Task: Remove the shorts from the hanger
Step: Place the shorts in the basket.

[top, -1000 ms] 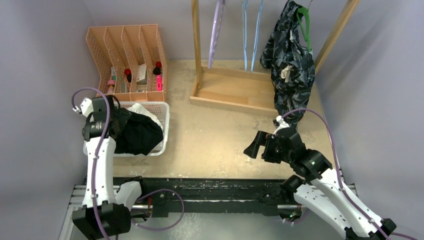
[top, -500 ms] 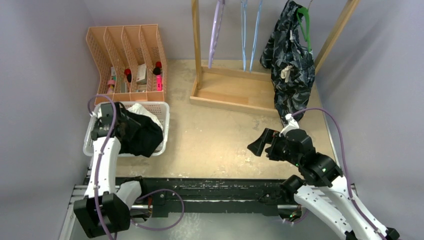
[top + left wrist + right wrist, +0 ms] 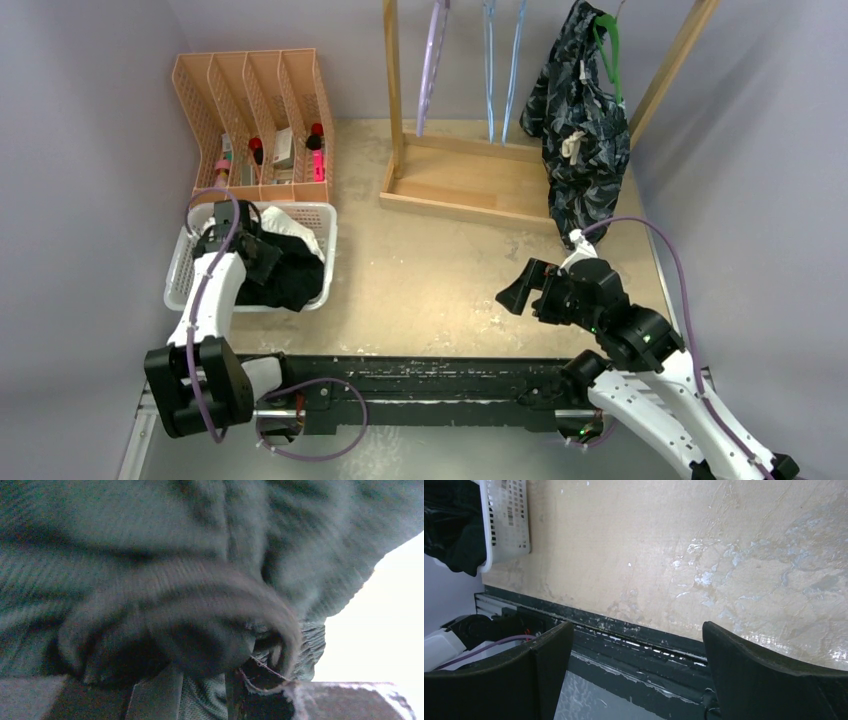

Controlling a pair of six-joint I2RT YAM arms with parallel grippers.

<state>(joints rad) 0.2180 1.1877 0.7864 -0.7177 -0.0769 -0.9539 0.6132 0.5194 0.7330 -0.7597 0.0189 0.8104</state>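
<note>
Top external view is showing the black rail (image 3: 430,385) at the near edge, with both arm bases sitting on it. Just beyond it, the right gripper (image 3: 512,286) is hovering over the bare table (image 3: 420,260), pointing toward the left. The right wrist view is showing its fingers (image 3: 769,680) spread wide with nothing between them. Compared with a second ago, this arm is sitting slightly higher and farther right, and it is hardly differing from half a second ago.

At the left, the left gripper (image 3: 258,256) is reaching down into the white basket (image 3: 331,245), sunk among the black shorts (image 3: 290,282). The left wrist view is filling with blurred dark ribbed fabric pressed close to the lens, so I cannot tell whether the fingers are clamping it or letting it go. A second ago the black shorts were already lying in the basket, with the gripper higher above them. Now they are still lying there, spilling over the near right corner, and the arm is leaning farther in. White shorts (image 3: 292,222) are showing behind them at the basket's far side.

Beyond the basket, the orange file organizer (image 3: 255,110) is holding small packages and pink and red items; any print on them is too small to read.

Farthest back, the wooden rack (image 3: 395,100) is carrying a purple hanger (image 3: 432,60) and two blue hangers (image 3: 490,70). The dark blue patterned shorts (image 3: 580,170) are hanging on the green hanger (image 3: 610,50) at the right end, unchanged from the earlier pictures.
</note>
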